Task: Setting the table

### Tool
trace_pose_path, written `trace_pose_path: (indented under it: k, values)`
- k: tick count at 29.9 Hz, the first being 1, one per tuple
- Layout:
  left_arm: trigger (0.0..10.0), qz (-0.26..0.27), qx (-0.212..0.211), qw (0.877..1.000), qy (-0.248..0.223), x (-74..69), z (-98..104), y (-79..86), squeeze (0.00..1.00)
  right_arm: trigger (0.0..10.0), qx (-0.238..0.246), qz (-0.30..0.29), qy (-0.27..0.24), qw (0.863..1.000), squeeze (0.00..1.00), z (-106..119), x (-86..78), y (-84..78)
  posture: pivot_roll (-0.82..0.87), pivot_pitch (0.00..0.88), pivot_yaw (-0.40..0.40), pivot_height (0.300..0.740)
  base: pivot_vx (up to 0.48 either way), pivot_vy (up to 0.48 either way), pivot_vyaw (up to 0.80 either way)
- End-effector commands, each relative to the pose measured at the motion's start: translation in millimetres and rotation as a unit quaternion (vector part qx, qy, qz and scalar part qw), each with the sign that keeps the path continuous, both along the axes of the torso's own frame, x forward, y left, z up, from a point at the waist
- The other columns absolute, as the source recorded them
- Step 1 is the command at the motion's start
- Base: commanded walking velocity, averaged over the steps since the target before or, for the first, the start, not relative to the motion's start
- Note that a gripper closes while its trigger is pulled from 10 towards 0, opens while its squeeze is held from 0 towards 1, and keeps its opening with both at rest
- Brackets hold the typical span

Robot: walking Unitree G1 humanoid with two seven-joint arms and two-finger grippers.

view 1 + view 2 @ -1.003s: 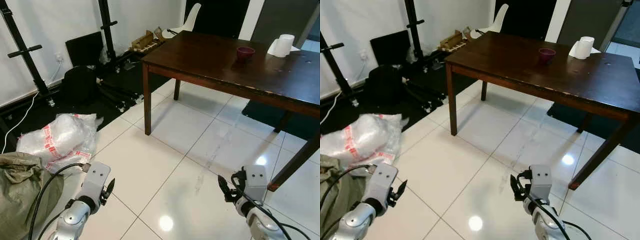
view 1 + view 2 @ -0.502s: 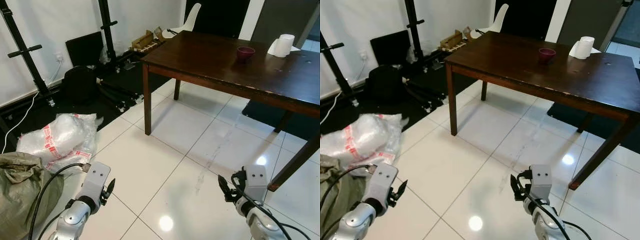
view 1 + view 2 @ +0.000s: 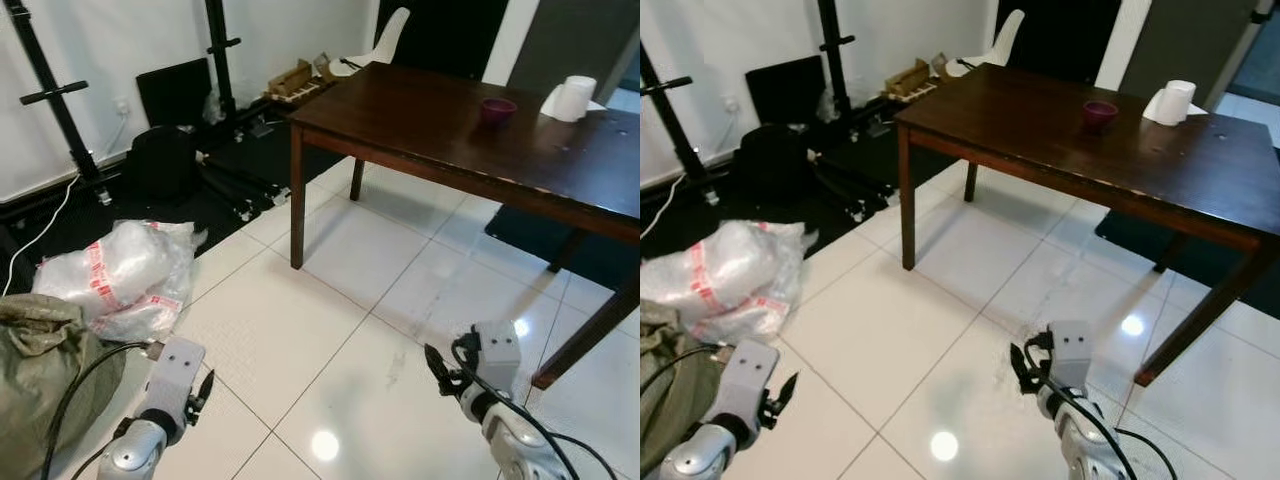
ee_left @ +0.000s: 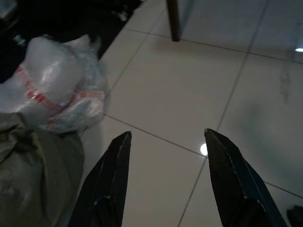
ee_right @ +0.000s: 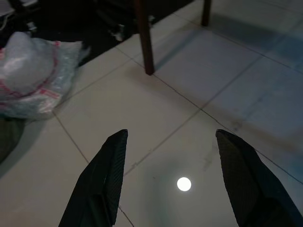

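**Fingers spread and empty above the tiled floor**

The black fingers (image 4: 111, 184) of the left gripper (image 4: 165, 179) are seen parted with nothing between them, held high over the white floor tiles (image 3: 300, 330). The right gripper (image 5: 173, 179) is likewise held apart and empty, high over the tiles to the right.

A dark wooden table (image 3: 450, 130) is placed ahead and to the right, well apart from both grippers. On its far part a small dark red bowl (image 3: 498, 108) is set; its contents cannot be made out. A roll of white paper (image 3: 572, 98) is stood near the far right edge.

To the left, a clear plastic bag with red markings (image 3: 120, 275) is laid on the floor, touching an olive sack (image 3: 40, 370).
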State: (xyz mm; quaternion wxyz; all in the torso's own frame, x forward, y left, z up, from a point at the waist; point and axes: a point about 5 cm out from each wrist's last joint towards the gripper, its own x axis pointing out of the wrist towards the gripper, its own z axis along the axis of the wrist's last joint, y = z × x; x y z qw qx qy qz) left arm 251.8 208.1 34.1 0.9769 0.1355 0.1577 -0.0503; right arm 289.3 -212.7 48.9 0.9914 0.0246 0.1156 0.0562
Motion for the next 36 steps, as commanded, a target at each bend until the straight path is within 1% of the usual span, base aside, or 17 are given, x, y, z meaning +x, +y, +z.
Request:
trace_pose_path:
  k: [1, 8, 16, 18, 26, 27, 28, 34, 36]
  values:
    - [10.0, 0.006, -0.004, 1.0, 0.006, -1.3, -1, -0.4, 0.0, 10.0, -0.001, -0.001, 0.013, 1.0, 0.0, -7, -2.8, 0.6, 0.01, 0.0, 0.027, 0.74, 0.0, 0.0, 0.0]
    - [10.0, -0.005, -0.01, 1.0, 0.009, 5.9, 2, -6.5, 0.0, 10.0, 0.006, -0.009, 0.011, 1.0, 0.0, -9, -6.4, 1.5, 0.0, 0.0, 0.039, 0.74, 0.0, 0.0, 0.0]
    - [10.0, -0.008, -0.008, 1.0, 0.004, 7.3, 3, -8.0, 0.0, 10.0, 0.009, -0.01, 0.013, 1.0, 0.0, -12, -7.8, 3.3, 0.0, 0.0, 0.042, 0.74, 0.0, 0.0, 0.0]
    - [10.0, -0.006, -0.008, 1.0, 0.003, 7.2, 3, -8.2, 0.0, 10.0, 0.009, -0.009, 0.014, 1.0, 0.0, -12, -7.4, 3.2, 0.0, 0.0, 0.032, 0.74, 0.0, 0.0, 0.0]
    - [10.0, 0.018, -0.012, 1.0, -0.002, 1.9, 3, -4.8, 0.0, 10.0, 0.008, 0.011, 0.02, 1.0, 0.0, -12, -1.0, 9.4, 0.05, 0.0, -0.012, 0.74, 0.0, 0.0, 0.0]
    - [10.0, 0.022, -0.012, 1.0, -0.002, -1.1, 2, -3.1, 0.0, 10.0, 0.009, 0.017, 0.019, 1.0, 0.0, -11, 1.9, 12.4, 0.06, 0.0, -0.016, 0.74, 0.0, 0.0, 0.0]
    - [10.0, 0.029, -0.011, 1.0, 0.001, -7.0, -1, -1.3, 0.0, 10.0, 0.01, 0.026, 0.016, 0.999, 0.0, -8, 7.5, 17.4, 0.06, 0.0, -0.016, 0.74, 0.0, 0.0, 0.0]
    - [10.0, 0.031, -0.011, 0.999, 0.004, -9.1, -3, -2.0, 0.0, 10.0, 0.011, 0.03, 0.014, 0.999, 0.0, -7, 9.4, 20.2, 0.05, 0.0, -0.017, 0.74, 0.0, 0.0, 0.0]
    - [10.0, 0.027, -0.013, 1.0, 0.001, -5.4, -2, -6.9, 0.0, 10.0, 0.011, 0.023, 0.015, 1.0, 0.0, -8, 7.1, 16.2, 0.05, 0.0, -0.009, 0.74, 0.0, 0.0, 0.0]
